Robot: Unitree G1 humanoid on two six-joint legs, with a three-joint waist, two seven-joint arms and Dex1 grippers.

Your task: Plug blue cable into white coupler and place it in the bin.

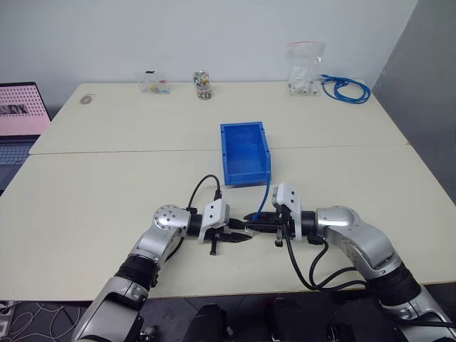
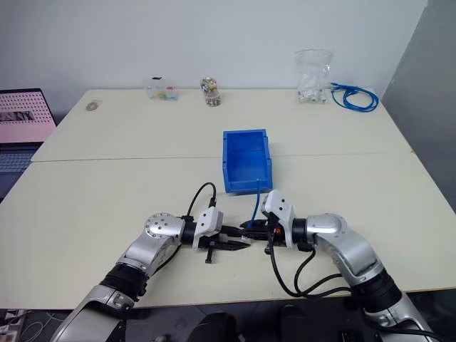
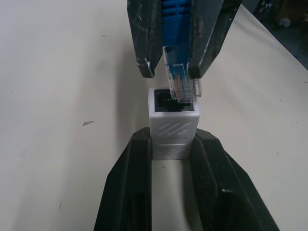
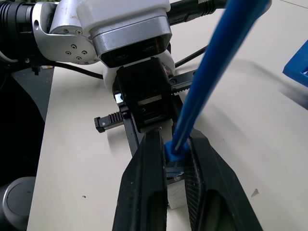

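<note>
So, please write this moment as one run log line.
left tool: holds white coupler | right tool: holds blue cable | plug: at socket | bin: waiting

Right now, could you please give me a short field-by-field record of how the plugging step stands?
left gripper: shut on the white coupler, socket facing the plug
right gripper: shut on the blue cable near its clear plug
plug: tip at the socket mouth, not seated
bin: on the table beyond both grippers; nothing visible inside
</note>
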